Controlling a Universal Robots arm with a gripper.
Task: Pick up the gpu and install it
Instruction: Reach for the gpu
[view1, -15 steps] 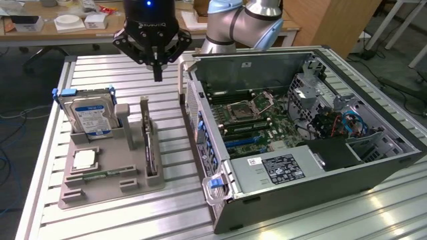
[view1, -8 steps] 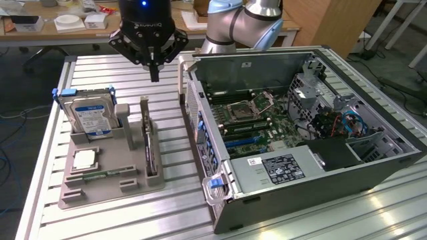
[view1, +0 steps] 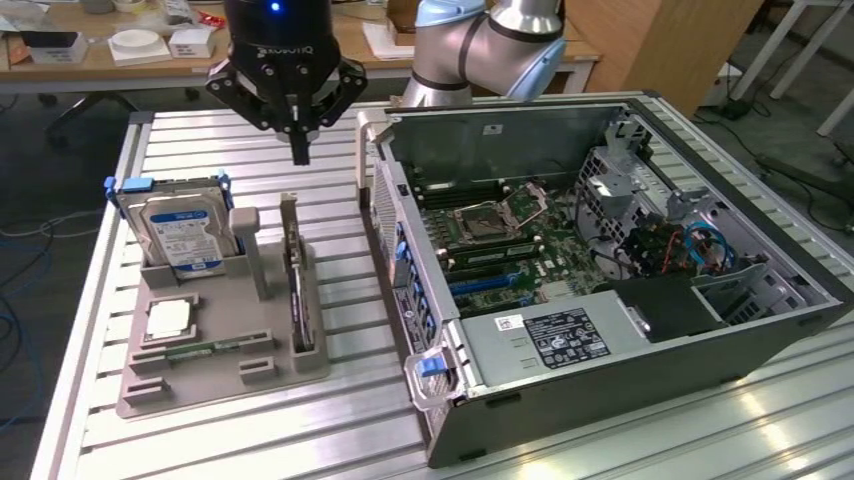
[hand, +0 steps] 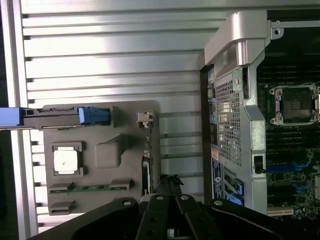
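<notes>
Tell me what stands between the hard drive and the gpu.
In the exterior view, an upright post of the grey tray separates the hard drive and the gpu.

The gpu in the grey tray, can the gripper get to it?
Probably yes. The gpu stands edge-on, top edge uncovered, and nothing lies between it and the gripper hanging above.

The claw (hand: 169, 184), its dark fingers drawn together, hangs near the gpu (hand: 145, 172), a dark strip edge-on in the grey holder (hand: 125, 130); the holder also carries a blue-bracketed hard drive (hand: 50, 118), a square processor chip (hand: 66, 161) and a green memory stick (hand: 90, 188); beside it on the slatted desk (hand: 110, 65) lies the open computer case (hand: 235, 125), motherboard (hand: 295, 155) exposed.
</notes>
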